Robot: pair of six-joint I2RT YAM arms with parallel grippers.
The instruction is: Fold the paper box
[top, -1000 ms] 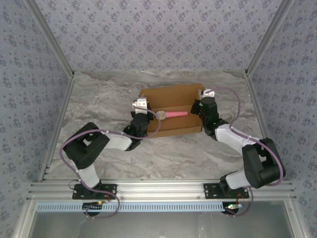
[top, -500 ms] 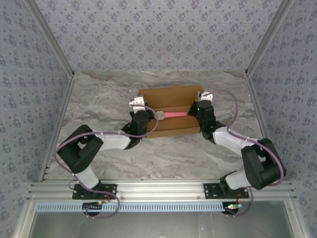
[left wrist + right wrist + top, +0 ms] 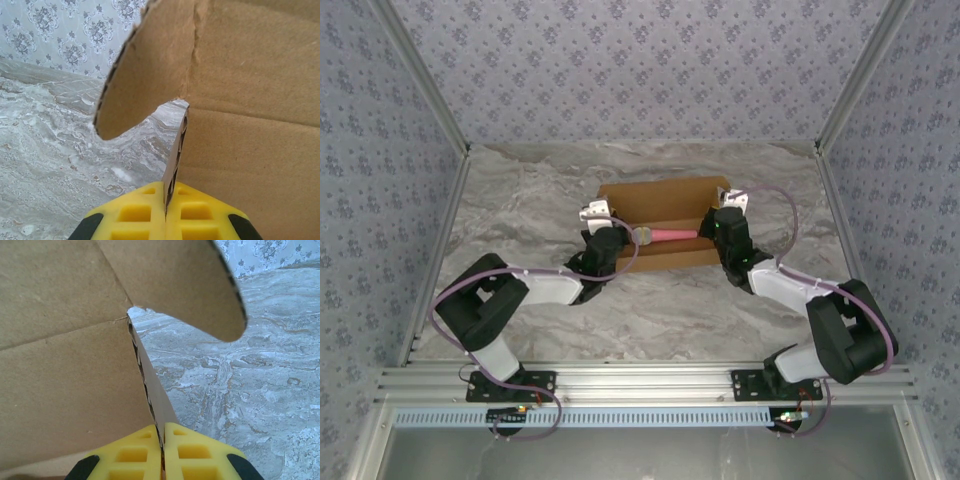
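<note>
The left gripper [image 3: 166,202] has its two yellow fingers [image 3: 135,215] squeezed tight together, with a thin edge of cardboard caught between them. It is pinching the left side flap [image 3: 176,150] of the paper box [image 3: 250,100]. The right gripper [image 3: 162,442] does the same on the other end: its yellow fingers are pressed shut on the right side flap [image 3: 150,390]. Just past each grip, a round tab [image 3: 135,85] sticks up and curls over. From above, the two arms reach in from both sides, so the box sits between them like a tray held by its two ends. I think they hold it this way so both side flaps can be stood up at once and the box does not twist or slide. The box lies in the middle of the gray marble table [image 3: 520,200], a bit toward the far wall. It is not closed yet. Its big back panel is open, and I cannot tell how steeply that panel leans. A toy microphone with a pink handle [image 3: 672,232] lies across the inside of the box, between the two grippers. It might get in the way when the box is folded shut. The next move likely needs both arms to turn gently together, or the thin cardboard could bend or slip out.
</note>
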